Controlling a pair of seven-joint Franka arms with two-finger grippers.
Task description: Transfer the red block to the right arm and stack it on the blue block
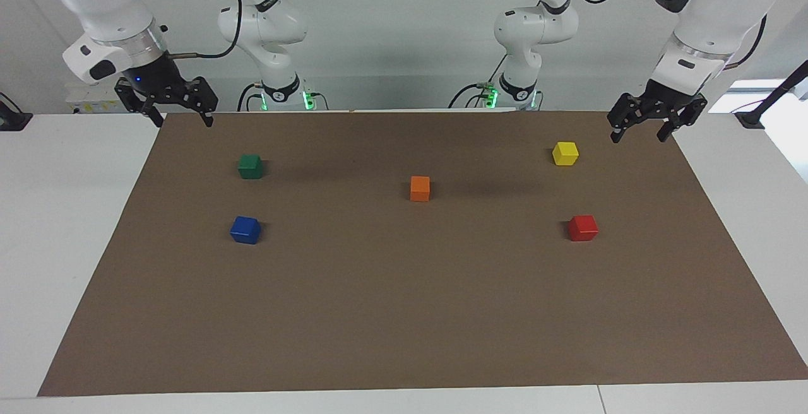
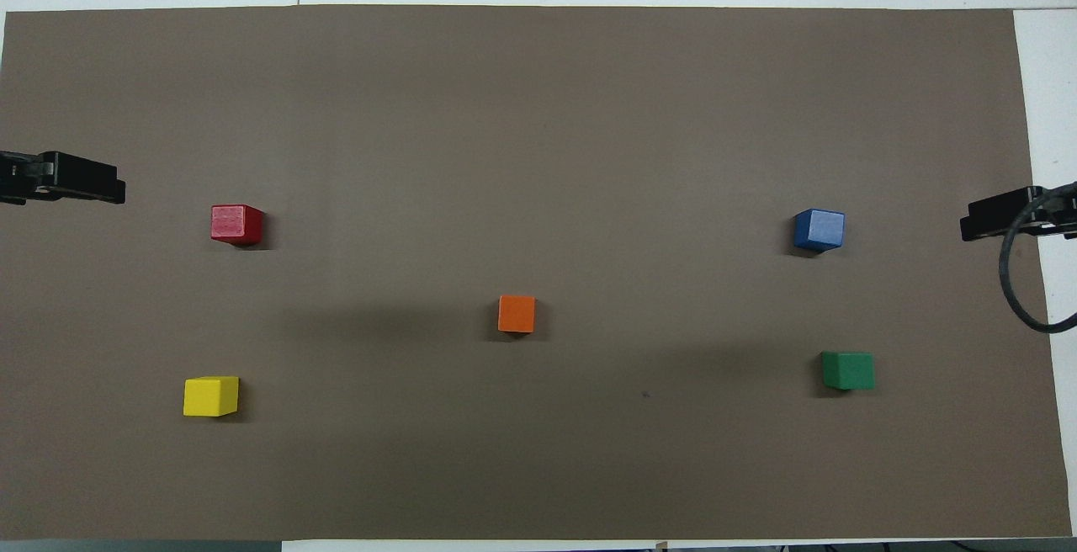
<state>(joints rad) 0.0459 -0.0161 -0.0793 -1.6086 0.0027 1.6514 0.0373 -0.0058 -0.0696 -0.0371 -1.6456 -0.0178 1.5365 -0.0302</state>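
The left tool (image 1: 642, 131), a black two-finger unit on a white jointed arm, hung with its fingers spread wide and nothing between them, over the brown mat's short side at the left arm's end of the white surface (image 1: 63, 212). The right tool (image 1: 182, 117), an identical black unit with a small blue light at its base, hung equally wide apart and empty over the mat's short side at the right arm's end. Both arms waited. The brown paper mat (image 1: 404, 313) covered most of the surface and carried five small glossy cubes, all well apart from one another. The bright-red cube (image 1: 582, 228) sat flat on the mat at the left arm's end, about as far from the robots as the spot under the left tool, untouched. The yellow cube (image 1: 565, 153) lay nearer the robots than the bright-red cube. The deep-blue cube (image 1: 245, 230) sat at the right arm's end, about as far from the robots as the spot under the right tool, with nothing on it. The dark-green cube (image 1: 250, 166) lay farther from the right tool than the deep-blue cube did. The orange cube (image 1: 420, 188) rested near the middle of the mat, well apart from both tools.
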